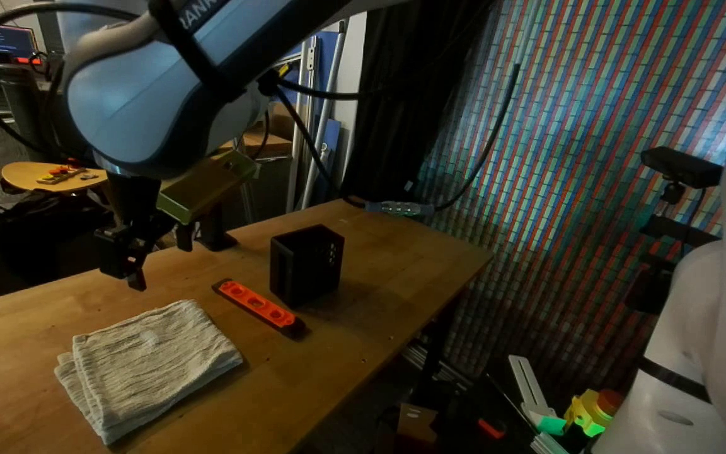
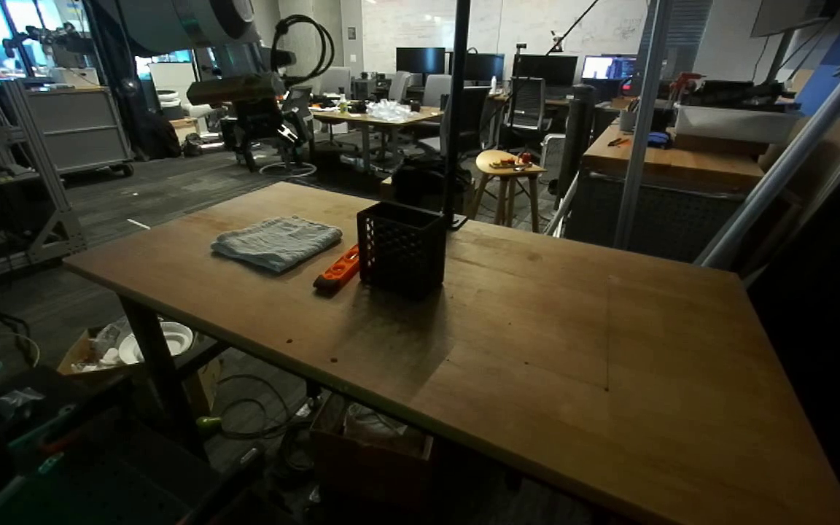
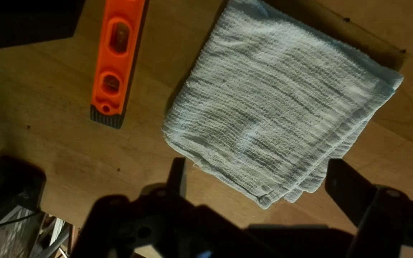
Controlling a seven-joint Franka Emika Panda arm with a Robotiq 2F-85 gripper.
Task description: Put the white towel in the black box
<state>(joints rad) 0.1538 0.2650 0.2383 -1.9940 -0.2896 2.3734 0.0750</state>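
Towel (image 1: 152, 366) outside black box (image 1: 307, 271)

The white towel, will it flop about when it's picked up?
The white towel will probably droop, being rumpled, folded cloth. Its layers may slip apart, since their edges don't line up. Lying flat, it seems unlikely to roll.

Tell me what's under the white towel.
The white towel lies on the wooden table, whose surface shows around it in both exterior views. The patch directly beneath is covered, so whether anything flat is tucked there cannot be seen.
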